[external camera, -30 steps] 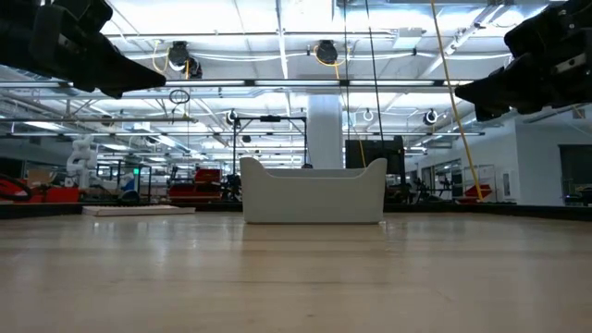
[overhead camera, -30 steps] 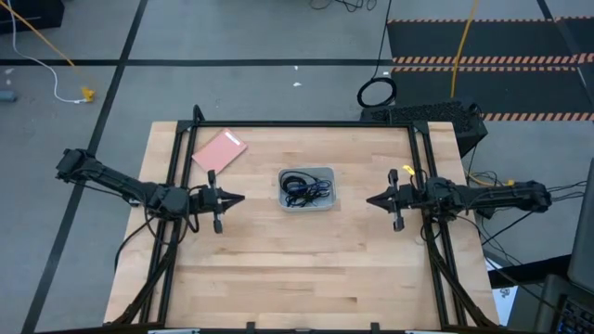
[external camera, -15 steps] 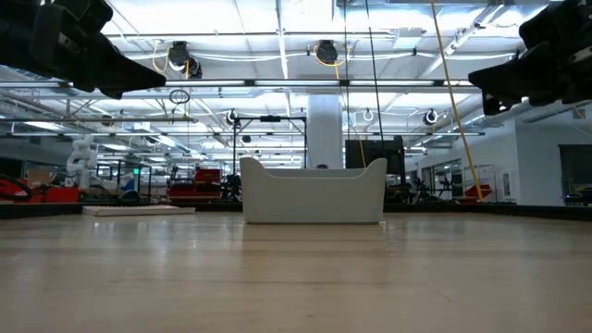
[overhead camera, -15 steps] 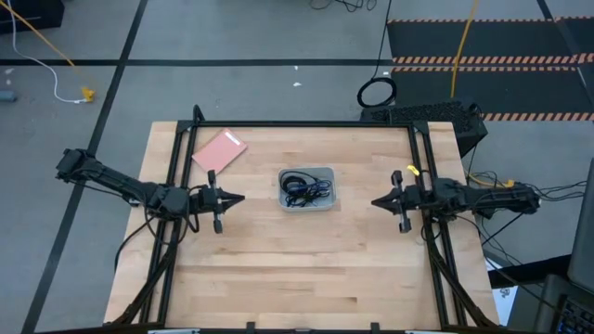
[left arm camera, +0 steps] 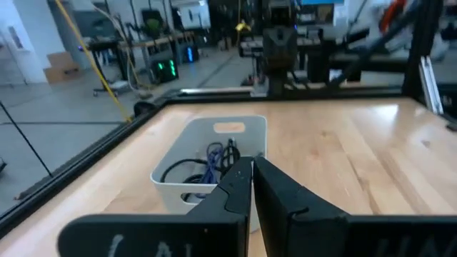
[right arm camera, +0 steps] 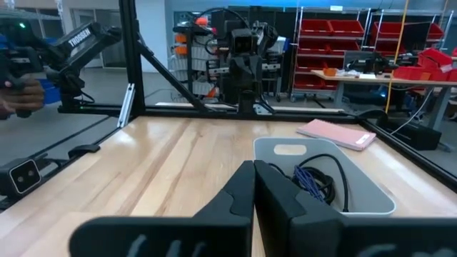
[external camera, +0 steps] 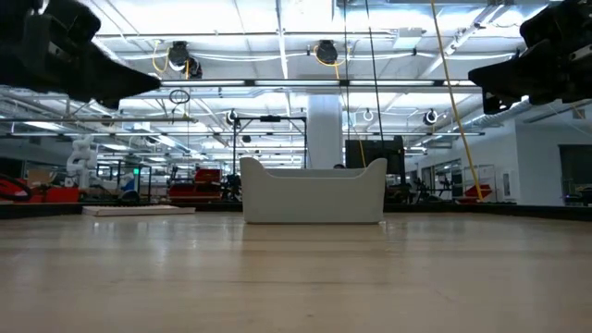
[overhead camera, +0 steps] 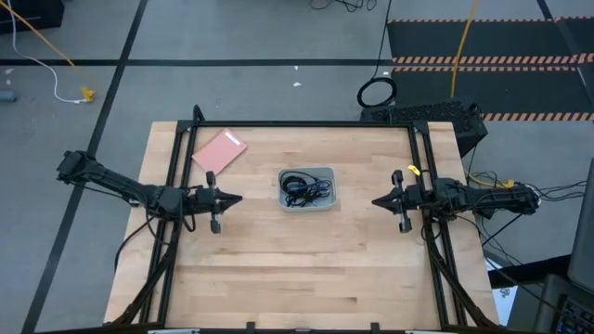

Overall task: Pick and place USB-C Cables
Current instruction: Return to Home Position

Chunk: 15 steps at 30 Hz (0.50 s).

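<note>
The USB-C cables (overhead camera: 304, 189) lie coiled in a small grey bin (overhead camera: 327, 205) at the table's middle; black and purple-blue coils show in the left wrist view (left arm camera: 207, 160) and the right wrist view (right arm camera: 318, 182). My left gripper (overhead camera: 239, 199) is shut and empty, left of the bin, above the table. My right gripper (overhead camera: 375, 201) is shut and empty, right of the bin. Both point at the bin.
A flat pink pad (overhead camera: 219, 149) lies at the table's far left. A black frame (overhead camera: 297, 123) runs along the table's far and side edges. A thick black cable ring (overhead camera: 376, 93) lies on the floor beyond the table. Bare wood lies between bin and near edge.
My right gripper has drawn back a little toward the table's right edge, away from the bin. My left gripper has drawn back slightly toward the table's left edge. The bin and cables have stayed still.
</note>
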### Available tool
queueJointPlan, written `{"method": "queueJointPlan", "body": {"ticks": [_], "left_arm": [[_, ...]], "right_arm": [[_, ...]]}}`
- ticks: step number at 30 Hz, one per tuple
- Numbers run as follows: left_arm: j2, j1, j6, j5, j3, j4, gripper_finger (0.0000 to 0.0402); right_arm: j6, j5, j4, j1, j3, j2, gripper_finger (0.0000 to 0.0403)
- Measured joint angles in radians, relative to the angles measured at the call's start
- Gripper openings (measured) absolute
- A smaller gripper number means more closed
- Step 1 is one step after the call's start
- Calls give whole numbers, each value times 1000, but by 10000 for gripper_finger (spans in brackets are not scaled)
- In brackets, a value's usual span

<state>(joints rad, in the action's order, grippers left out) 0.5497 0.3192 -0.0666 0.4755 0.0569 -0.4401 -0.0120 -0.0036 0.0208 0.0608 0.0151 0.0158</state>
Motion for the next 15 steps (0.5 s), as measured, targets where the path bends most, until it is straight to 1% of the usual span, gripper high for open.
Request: {"method": "queueJointPlan", "body": {"ticks": [2, 6, 10, 15], "left_arm": [[-38, -6, 6, -6, -49, -38, 21], [-88, -12, 32, -51, -47, 20, 21], [-124, -12, -15, -135, -47, 19, 21], [-191, -12, -69, -182, -47, 29, 21]], "right_arm": [[0, 0, 3, 0, 0, 0, 0], [0, 2, 9, 0, 0, 0, 0], [0, 3, 10, 0, 0, 0, 0], [0, 3, 10, 0, 0, 0, 0]]}}
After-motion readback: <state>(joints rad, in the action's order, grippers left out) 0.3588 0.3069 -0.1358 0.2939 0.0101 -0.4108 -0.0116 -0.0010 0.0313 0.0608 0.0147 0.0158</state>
